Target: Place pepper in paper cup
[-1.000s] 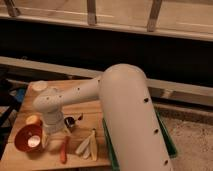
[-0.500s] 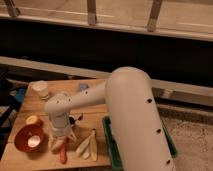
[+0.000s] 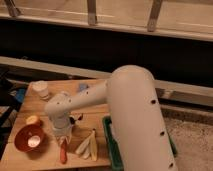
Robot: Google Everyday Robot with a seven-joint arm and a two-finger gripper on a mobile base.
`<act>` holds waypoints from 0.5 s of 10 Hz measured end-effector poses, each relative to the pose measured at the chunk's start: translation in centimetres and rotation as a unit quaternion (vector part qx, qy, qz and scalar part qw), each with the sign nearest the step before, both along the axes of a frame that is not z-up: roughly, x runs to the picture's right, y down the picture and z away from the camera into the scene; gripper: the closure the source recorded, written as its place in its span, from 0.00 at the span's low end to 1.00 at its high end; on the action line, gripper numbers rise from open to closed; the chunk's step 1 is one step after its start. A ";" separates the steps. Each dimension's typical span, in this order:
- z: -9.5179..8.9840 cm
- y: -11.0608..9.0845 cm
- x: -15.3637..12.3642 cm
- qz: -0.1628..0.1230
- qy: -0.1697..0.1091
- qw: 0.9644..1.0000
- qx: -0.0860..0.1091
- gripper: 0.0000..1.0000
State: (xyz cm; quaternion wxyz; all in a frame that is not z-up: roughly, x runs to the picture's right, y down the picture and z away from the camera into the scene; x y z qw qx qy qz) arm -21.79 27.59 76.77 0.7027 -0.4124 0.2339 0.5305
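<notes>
Smooth, matte white arm, fat and rounded, filling the centre and lower right of the frame, with a few small dark holes along its side. At its lower-left end, a pale gripper, pointed steeply down at the wooden table, right over the top end of the pepper.

Pepper: slim, orange-red, slightly curved, flat on the wood at lower left, well apart from the paper cup. Paper cup: short, cream, cylindrical, upright near the table's far left corner.

Hard to make out:
- Gripper open or closed: partly open, closing.
- Pepper's top end hidden beneath the gripper, possibly touched.
- Table's right part covered by the arm, its near edge cut off by the bottom of the frame.
- Green tray: only a strip of rim showing beside the arm.

Around:
- Round orange bowl, something pale inside, just left of the pepper.
- Small yellowish round fruit just above the bowl.
- Pale yellow strips, fanned out just right of the pepper.
- Small blue cup at the table's far edge, partly behind the arm.
- Small dark object beside the wrist, too blurred to name.
- Behind, across the top of the frame, a dark wall and metal railing posts.
</notes>
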 end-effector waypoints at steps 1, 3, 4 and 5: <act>0.0 -0.2 0.1 0.000 0.001 1.000 0.002 0.82; -0.3 -0.7 0.4 0.000 0.001 1.000 0.009 0.99; -0.4 -0.9 0.6 0.000 0.002 1.000 0.012 1.00; -0.6 -1.2 0.9 0.002 0.003 1.000 0.015 1.00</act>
